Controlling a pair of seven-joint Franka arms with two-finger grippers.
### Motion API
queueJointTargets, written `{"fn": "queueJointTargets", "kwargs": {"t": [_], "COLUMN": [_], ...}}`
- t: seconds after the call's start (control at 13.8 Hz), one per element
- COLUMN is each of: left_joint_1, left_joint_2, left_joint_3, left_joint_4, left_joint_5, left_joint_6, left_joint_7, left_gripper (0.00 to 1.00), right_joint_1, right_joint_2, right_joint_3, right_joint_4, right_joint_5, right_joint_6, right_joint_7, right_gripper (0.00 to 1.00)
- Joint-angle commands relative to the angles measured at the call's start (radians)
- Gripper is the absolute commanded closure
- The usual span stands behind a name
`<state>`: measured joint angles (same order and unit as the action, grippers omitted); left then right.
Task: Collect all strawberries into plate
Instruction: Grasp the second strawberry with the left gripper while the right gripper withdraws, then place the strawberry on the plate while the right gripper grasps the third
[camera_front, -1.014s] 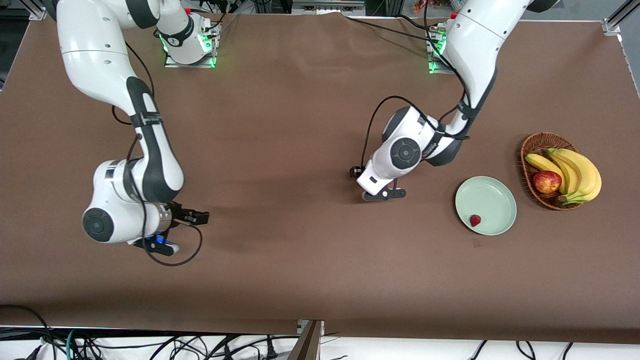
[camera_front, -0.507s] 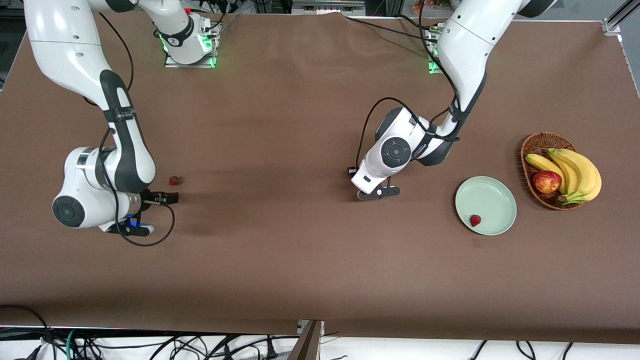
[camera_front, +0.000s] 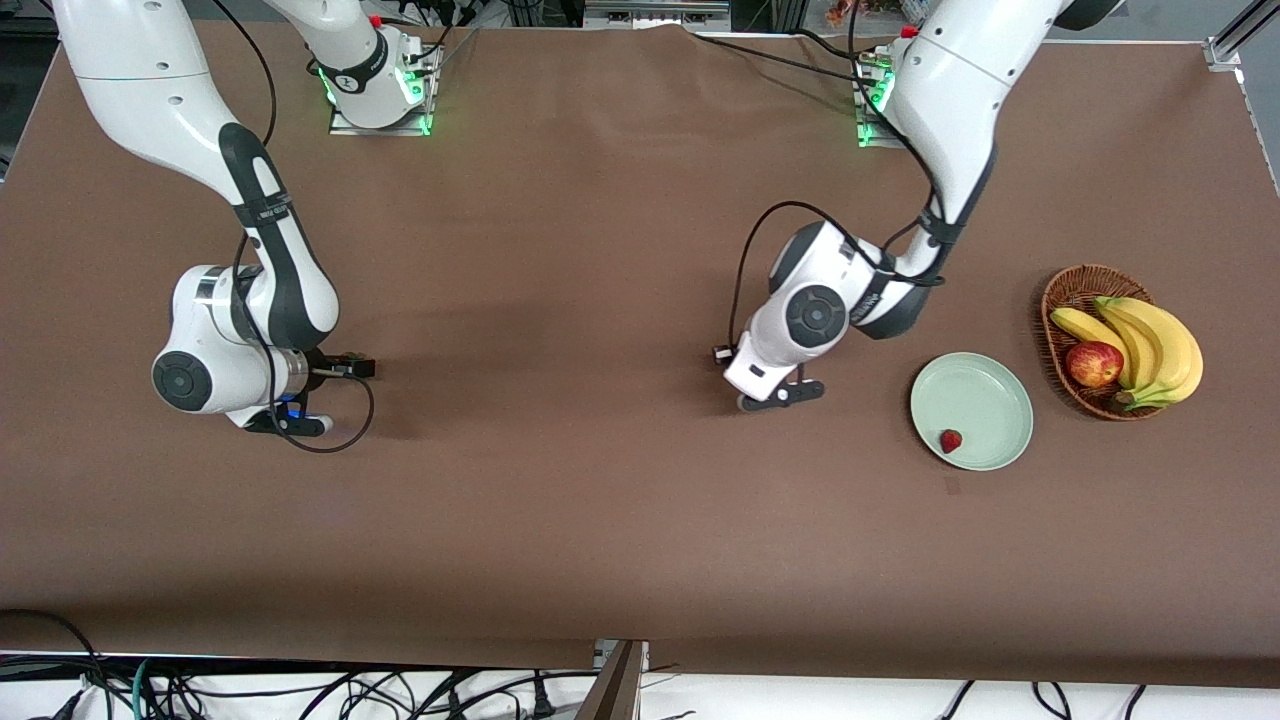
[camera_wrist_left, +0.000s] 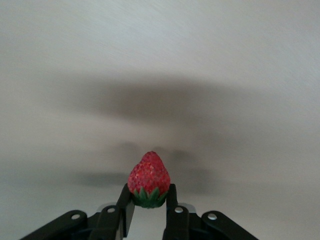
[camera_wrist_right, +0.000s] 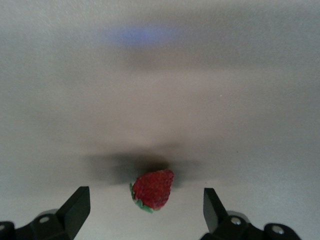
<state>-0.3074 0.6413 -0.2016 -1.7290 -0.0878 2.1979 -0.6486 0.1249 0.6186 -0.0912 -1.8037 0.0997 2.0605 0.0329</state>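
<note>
Front view first: the plate (camera_front: 985, 378) sits toward the left arm's end of the table, in the middle band of the frame, and the plate strawberry (camera_front: 950, 440) lies inside it near the rim closest to the camera. Just beside the plate, nearer that end of the table, stands a wicker basket (camera_front: 1072, 288) with bananas (camera_front: 1150, 340) and an apple (camera_front: 1093, 363). The left gripper (camera_front: 782, 396) is low over bare brown table (camera_front: 600, 520) in the centre of the frame, near the plate but apart from it. The right gripper (camera_front: 288, 423) is down low toward the right arm's end, and its wrist hides whatever lies beneath. Over to the left wrist view: the jaws are clenched on the gripped strawberry (camera_wrist_left: 148, 177), pinched at its green cap with the red tip pointing away from the fingers (camera_wrist_left: 125, 206). Now the right wrist view: the jaws are spread wide, and the loose strawberry (camera_wrist_right: 152, 189) lies on the table between the two fingers (camera_wrist_right: 76, 206), touching neither.
</note>
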Motion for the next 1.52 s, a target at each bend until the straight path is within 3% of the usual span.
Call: {"fn": "queueJointTargets", "kwargs": {"t": [0.0, 0.07, 0.43, 0.65, 0.8, 0.94, 1.09, 1.23, 1.3, 1.45], "left_joint_1": [0.126, 0.173, 0.336, 0.414, 0.503, 0.536, 0.600, 0.605, 0.607, 0.607], "left_joint_2": [-0.086, -0.094, -0.132, -0.137, -0.140, -0.132, -0.146, -0.176, -0.183, -0.181], "left_joint_3": [-0.007, -0.006, 0.008, 0.016, 0.013, 0.017, 0.002, -0.005, -0.005, -0.005], "left_joint_4": [-0.012, -0.012, -0.012, -0.023, -0.024, -0.041, -0.104, -0.238, -0.262, -0.261], "left_joint_5": [0.017, 0.019, 0.097, 0.120, 0.158, 0.178, 0.187, 0.168, 0.154, 0.148], "left_joint_6": [-0.136, -0.141, -0.152, -0.204, -0.225, -0.219, -0.190, -0.013, 0.032, 0.034], "left_joint_7": [0.195, 0.270, 0.543, 0.737, 0.867, 0.949, 0.981, 0.975, 0.972, 0.966], "left_gripper": [0.84, 0.84, 0.83, 0.83, 0.83, 0.83, 0.83, 0.83, 0.83, 0.72], "right_joint_1": [-0.004, -0.004, -0.002, -0.002, -0.001, 0.002, 0.016, 0.050, 0.068, 0.108], "right_joint_2": [-0.042, -0.042, -0.033, -0.033, -0.031, -0.019, 0.027, 0.085, 0.111, 0.164], "right_joint_3": [0.011, 0.011, 0.011, 0.011, 0.022, 0.091, 0.157, 0.217, 0.240, 0.292], "right_joint_4": [-0.066, -0.068, -0.071, -0.066, -0.049, -0.004, 0.085, 0.186, 0.226, 0.314], "right_joint_5": [-0.029, -0.029, -0.029, -0.029, -0.026, -0.015, -0.015, -0.018, -0.020, -0.020], "right_joint_6": [0.035, 0.038, 0.047, 0.047, 0.068, 0.110, 0.116, 0.115, 0.116, 0.128], "right_joint_7": [-0.013, -0.013, -0.013, -0.013, 0.001, 0.045, 0.215, 0.385, 0.463, 0.609], "right_gripper": [0.00, 0.05, 0.71, 1.00, 1.00, 1.00, 1.00, 1.00, 1.00, 1.00]}}
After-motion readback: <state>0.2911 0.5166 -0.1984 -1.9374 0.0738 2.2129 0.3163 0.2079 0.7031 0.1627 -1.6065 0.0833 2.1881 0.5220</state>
